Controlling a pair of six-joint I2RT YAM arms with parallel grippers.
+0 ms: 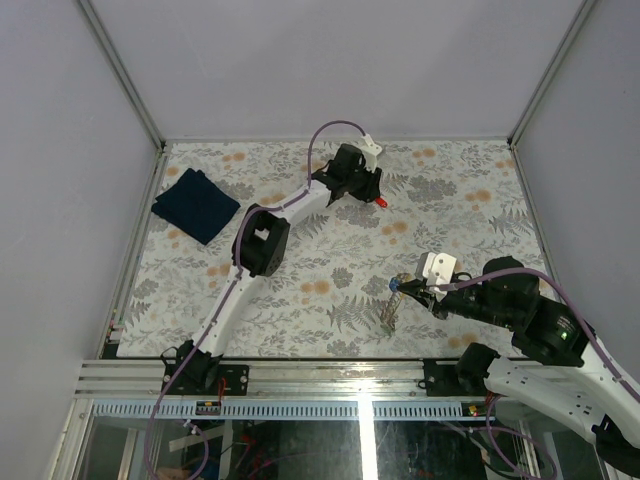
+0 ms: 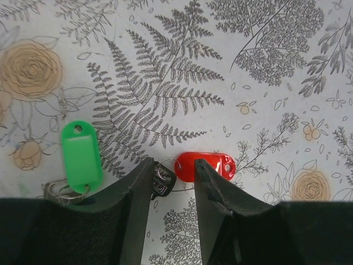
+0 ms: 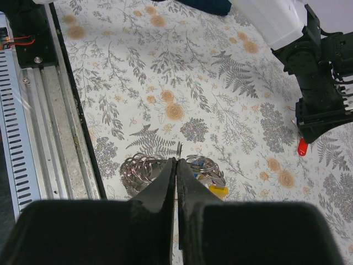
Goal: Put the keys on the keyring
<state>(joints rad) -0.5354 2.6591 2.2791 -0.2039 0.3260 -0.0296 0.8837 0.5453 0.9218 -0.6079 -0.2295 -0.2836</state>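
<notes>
Dark blue folded cloth (image 1: 196, 205) sits over at 10 o'clock on the table, turned corner-on like a diamond. The tabletop's covered in a fern-and-orange-flower print sheet (image 1: 450, 200). Aluminium rail (image 1: 330, 375) runs along the 6 o'clock edge, slotted cable duct (image 1: 300, 408) just beside it. Plain white walls (image 1: 330, 60) on three sides.

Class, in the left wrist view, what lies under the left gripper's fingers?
Between the fingers of the left gripper lies a dark key joined to the red tag. The green tag lies alongside; its metal loop is mostly covered by one finger.
</notes>
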